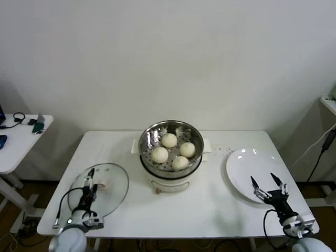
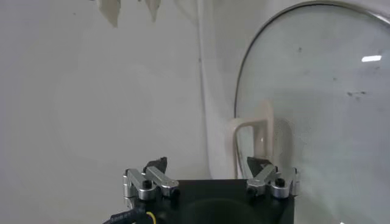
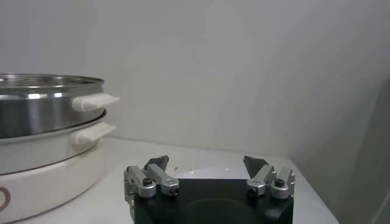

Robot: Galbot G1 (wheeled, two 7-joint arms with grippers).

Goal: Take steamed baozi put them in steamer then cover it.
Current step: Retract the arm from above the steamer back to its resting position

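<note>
Fingers of both grippers are spread wide apart and hold nothing. From the head camera, the left gripper [image 1: 90, 176] sits at the near left of the white rectangular table [image 1: 210, 205], directly over the round clear glass cover with a metal rim [image 1: 113, 184], which lies flat on the table top to the left of the steamer. The cover's cream-white handle shows just beside the gripper's fingers. In the left wrist view, the left gripper's dark fingertips [image 2: 157, 164] stand well apart in front of the cover [image 2: 323, 109], with the cream-white handle [image 2: 253, 143] close to one fingertip but not between them; whether it touches cannot be told.

The round shiny stainless-steel steamer basket [image 1: 149, 137] stands in the middle of the table on a white electric pot base [image 1: 170, 184] with small side handles. Four small cream-white steamed baozi [image 1: 169, 140] rest inside it on the perforated floor, close together. The steamer is uncovered.

The right gripper [image 1: 268, 182] hangs at the near right, above the near edge of a flat round white plate [image 1: 247, 163], which lies to the right of the steamer and apart from it. In the right wrist view, the right gripper's fingertips [image 3: 256, 164] are parted, and the steamer [image 3: 42, 106] with its white side handle shows farther off.

A second small white table [image 1: 21, 142] with dark objects on it stands at the far left.
</note>
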